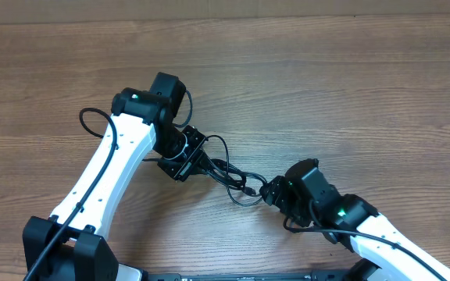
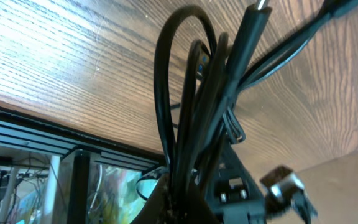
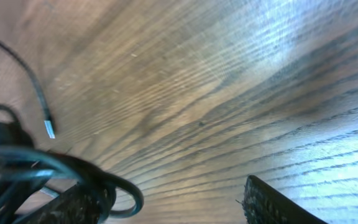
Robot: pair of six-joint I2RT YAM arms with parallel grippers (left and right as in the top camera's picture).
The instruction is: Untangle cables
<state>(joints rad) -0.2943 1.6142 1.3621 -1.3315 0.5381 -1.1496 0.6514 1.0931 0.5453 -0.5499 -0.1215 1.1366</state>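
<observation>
A bundle of thin black cables (image 1: pixel 226 173) hangs above the wooden table between the two arms. My left gripper (image 1: pixel 196 162) is shut on the bundle's left end. In the left wrist view the cables (image 2: pixel 191 112) rise in loops from between the closed fingers (image 2: pixel 166 205), with a silver-tipped plug (image 2: pixel 258 6) at the top. My right gripper (image 1: pixel 266 191) sits at the bundle's right end. In the right wrist view it (image 3: pixel 166 196) stands open. The cable loops (image 3: pixel 36 165) drape over its left finger (image 3: pixel 73 208), and a loose silver-tipped end (image 3: pixel 48 129) lies further off.
The left arm's own thicker black cable (image 1: pixel 91 117) loops out beside that arm. A black rail (image 2: pixel 42 130) runs along the table's near edge. Bare wood (image 1: pixel 350 86) stretches to the back and right.
</observation>
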